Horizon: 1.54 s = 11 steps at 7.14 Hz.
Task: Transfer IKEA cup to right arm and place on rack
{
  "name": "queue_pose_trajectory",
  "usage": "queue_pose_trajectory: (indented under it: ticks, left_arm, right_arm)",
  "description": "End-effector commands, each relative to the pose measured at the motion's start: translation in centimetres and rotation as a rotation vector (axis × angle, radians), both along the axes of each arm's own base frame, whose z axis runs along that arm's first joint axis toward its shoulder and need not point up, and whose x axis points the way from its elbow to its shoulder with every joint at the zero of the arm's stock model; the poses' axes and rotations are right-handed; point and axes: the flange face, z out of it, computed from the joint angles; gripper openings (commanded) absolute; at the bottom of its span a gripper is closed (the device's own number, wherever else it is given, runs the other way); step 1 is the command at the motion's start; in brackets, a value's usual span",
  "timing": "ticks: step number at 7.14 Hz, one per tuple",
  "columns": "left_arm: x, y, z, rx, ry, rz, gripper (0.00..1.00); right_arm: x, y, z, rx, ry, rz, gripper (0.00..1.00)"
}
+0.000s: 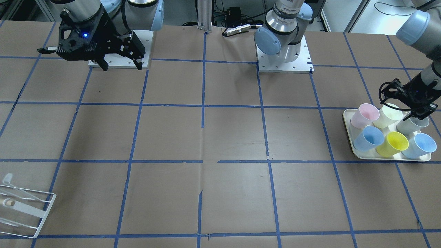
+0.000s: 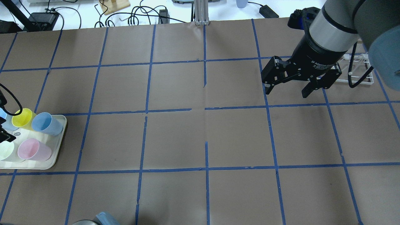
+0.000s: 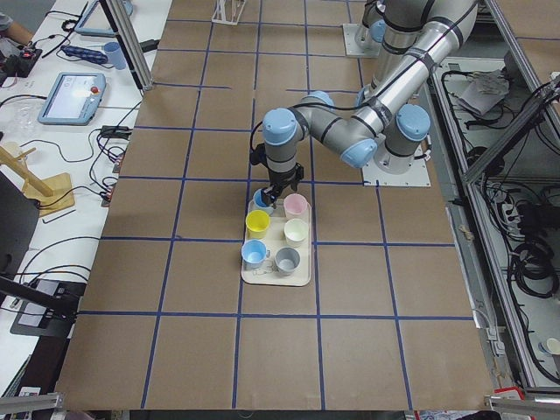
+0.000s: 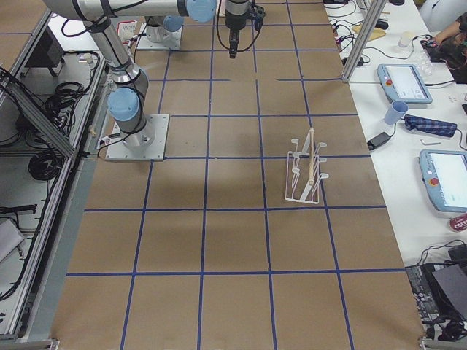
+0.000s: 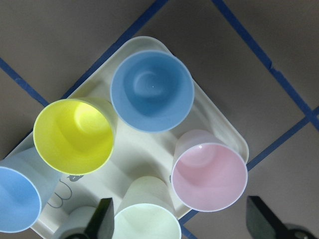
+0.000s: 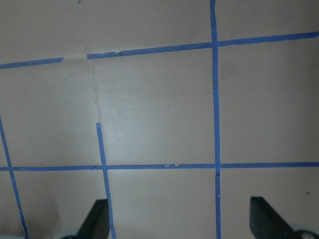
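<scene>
Hovers over the tray [image 1: 347, 119] with left gripper [image 1: 417, 113] released above the IKEA cup [image 1: 387, 116], hangs well apart from the tray with right gripper [image 2: 287, 91] spread.

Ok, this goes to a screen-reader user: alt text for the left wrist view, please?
Top-down view of cups standing on a cream tray: the pale cream IKEA cup and a pink cup show between the open fingers of the left gripper at the bottom edge. A yellow cup and two blue cups sit beyond; the tray lies on brown paper with blue tape.
</scene>
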Motion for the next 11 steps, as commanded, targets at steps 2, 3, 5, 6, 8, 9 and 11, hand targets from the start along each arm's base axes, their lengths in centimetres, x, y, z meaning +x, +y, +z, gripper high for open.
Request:
queue_pose_trajectory:
  ticks: [2,3,5,6,8,9,11]
  left_arm:
    - [3.4,-1.3,-2.2,0.000,0.017,-0.223,0.87]
    - [4.5,-1.1,-2.2,0.000,0.012,-0.246,0.87]
    - [7.7,1.1,-3.8,0.010,0.040,-0.179,0.87]
    - [7.6,1.3,-4.6,0.018,0.053,-0.165,0.87]
    - [7.3,1.3,-6.5,0.048,0.076,-0.153,0.87]
    - [7.4,1.3,-7.4,0.061,0.092,-0.150,0.87]
    - [7.8,1.0,-7.8,0.063,0.092,-0.153,0.77]
  right_arm:
    - [1.5,-0.7,0.8,-0.058,-0.161,0.005,1.00]
    - [2.6,-0.7,1.4,-0.062,-0.288,0.001,1.00]
    - [4.5,-0.8,2.3,-0.061,-0.515,-0.008,1.00]
    - [4.9,-1.3,2.3,-0.053,-0.589,-0.015,1.00]
    - [5.2,-1.9,1.6,-0.026,-0.650,-0.028,1.00]
    - [5.6,-2.7,0.2,0.003,-0.706,-0.038,1.00]
    - [6.3,-4.1,-0.8,-0.008,-0.880,-0.031,1.00]
